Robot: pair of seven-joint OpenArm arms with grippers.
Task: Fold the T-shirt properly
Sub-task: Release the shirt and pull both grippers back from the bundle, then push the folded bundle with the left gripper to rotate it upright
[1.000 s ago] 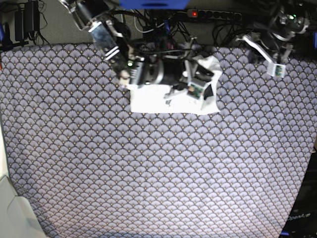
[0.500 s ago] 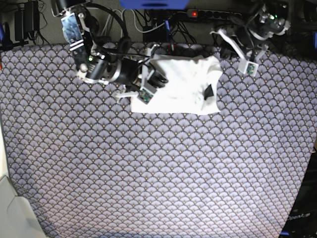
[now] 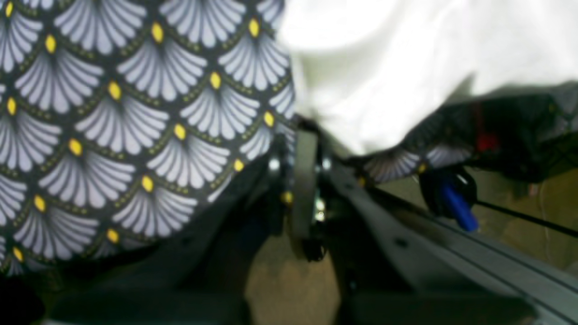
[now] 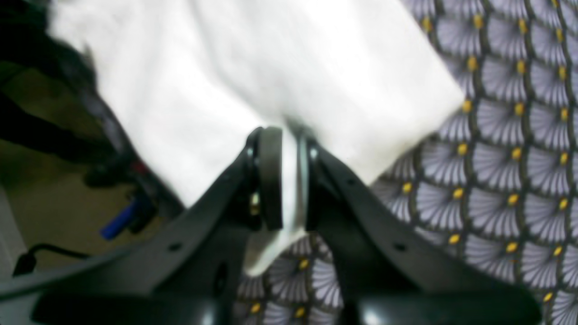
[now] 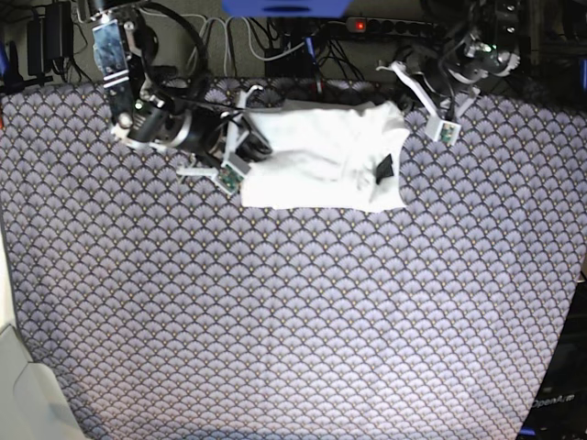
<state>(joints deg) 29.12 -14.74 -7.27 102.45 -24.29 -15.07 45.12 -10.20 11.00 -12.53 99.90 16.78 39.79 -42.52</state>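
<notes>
The T-shirt (image 5: 321,160) lies folded as a white rectangle at the back middle of the table, plain side up, with a small dark tab (image 5: 383,170) near its right edge. My right gripper (image 5: 248,156) is at its left edge. In the right wrist view this gripper (image 4: 289,180) is shut and empty, above the T-shirt (image 4: 271,67). My left gripper (image 5: 408,92) hovers by the shirt's back right corner. In the left wrist view it (image 3: 305,180) is shut and empty, beside the T-shirt (image 3: 384,67), at the table's back edge.
A scallop-patterned cloth (image 5: 293,312) covers the table. A power strip (image 5: 394,27) and loose cables lie just behind the back edge. A pale object (image 5: 18,394) sits at the front left corner.
My right gripper has swept left across the shirt to its left edge, uncovering the folded cloth. My left arm has moved left toward the shirt's back right corner.
</notes>
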